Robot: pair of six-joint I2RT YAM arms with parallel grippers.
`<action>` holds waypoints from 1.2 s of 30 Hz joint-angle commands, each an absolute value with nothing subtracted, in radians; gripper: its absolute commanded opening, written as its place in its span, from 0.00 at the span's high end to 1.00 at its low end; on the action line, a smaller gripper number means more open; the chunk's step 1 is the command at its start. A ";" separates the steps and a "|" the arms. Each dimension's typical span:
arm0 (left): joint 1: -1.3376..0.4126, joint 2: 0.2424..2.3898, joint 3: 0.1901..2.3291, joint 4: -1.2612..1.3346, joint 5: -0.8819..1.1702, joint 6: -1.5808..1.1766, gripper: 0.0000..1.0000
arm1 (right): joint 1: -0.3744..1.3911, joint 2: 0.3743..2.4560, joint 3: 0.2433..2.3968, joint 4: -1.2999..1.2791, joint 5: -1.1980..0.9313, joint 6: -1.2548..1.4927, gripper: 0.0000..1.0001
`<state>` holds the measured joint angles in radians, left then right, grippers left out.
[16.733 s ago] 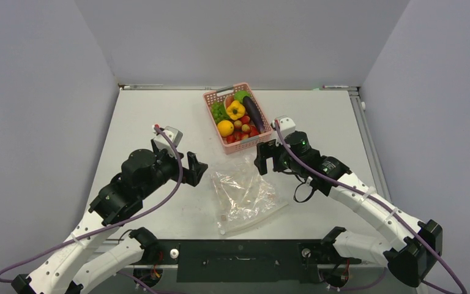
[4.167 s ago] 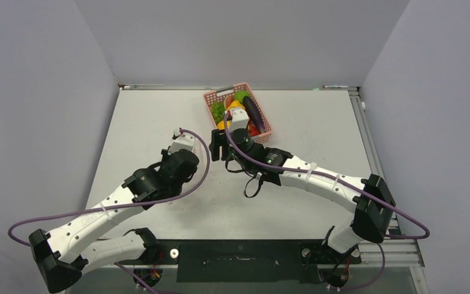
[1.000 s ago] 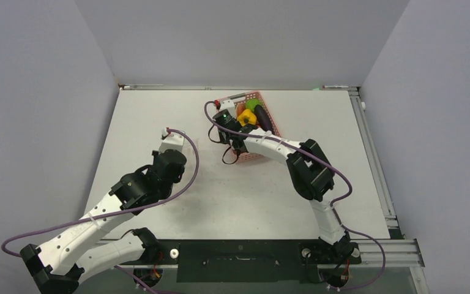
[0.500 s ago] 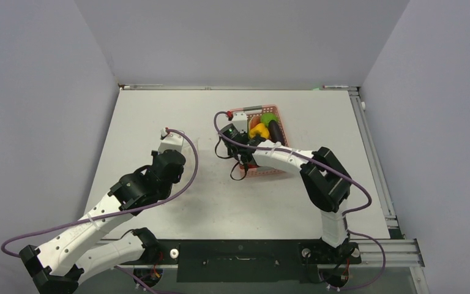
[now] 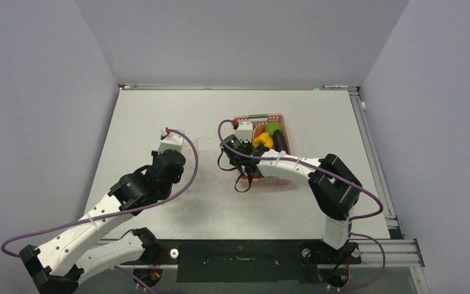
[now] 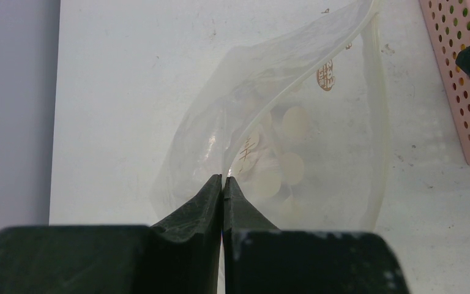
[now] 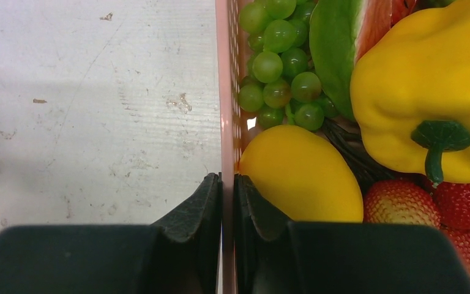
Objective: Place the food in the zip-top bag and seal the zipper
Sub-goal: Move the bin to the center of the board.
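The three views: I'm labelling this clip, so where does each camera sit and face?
Top external: above, behind the bases, looking down on the table; both arms show.
Left wrist: on left arm, looking past left gripper pinching the zip-top bag.
Right wrist: on right arm, looking past right gripper clamping the pink basket wall; food inside.
All three share the pink basket.

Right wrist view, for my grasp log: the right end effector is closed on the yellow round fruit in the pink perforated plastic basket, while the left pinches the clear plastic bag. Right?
No. The right end effector is closed on the wall of the pink perforated plastic basket, beside the yellow round fruit, per the right wrist view. The left end effector does pinch the clear plastic bag.
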<state>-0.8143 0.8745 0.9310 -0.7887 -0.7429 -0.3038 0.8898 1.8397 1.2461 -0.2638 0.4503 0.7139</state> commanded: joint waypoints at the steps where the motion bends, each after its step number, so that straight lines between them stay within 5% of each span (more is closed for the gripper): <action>1: -0.808 0.870 0.937 -0.751 -0.737 -0.313 1.00 | 0.911 1.764 1.220 -0.245 0.474 0.764 0.95; 7: -0.807 0.870 0.936 -0.753 -0.735 -0.313 1.00 | 0.913 1.736 1.216 -0.241 0.464 0.751 0.93; 27: -0.808 0.896 0.937 -0.749 -0.728 -0.314 1.00 | 0.936 1.604 1.257 -0.302 0.488 0.676 0.51; 36: -0.807 0.910 0.963 -0.737 -0.675 -0.333 1.00 | 0.906 1.515 1.247 -0.352 0.538 0.634 0.22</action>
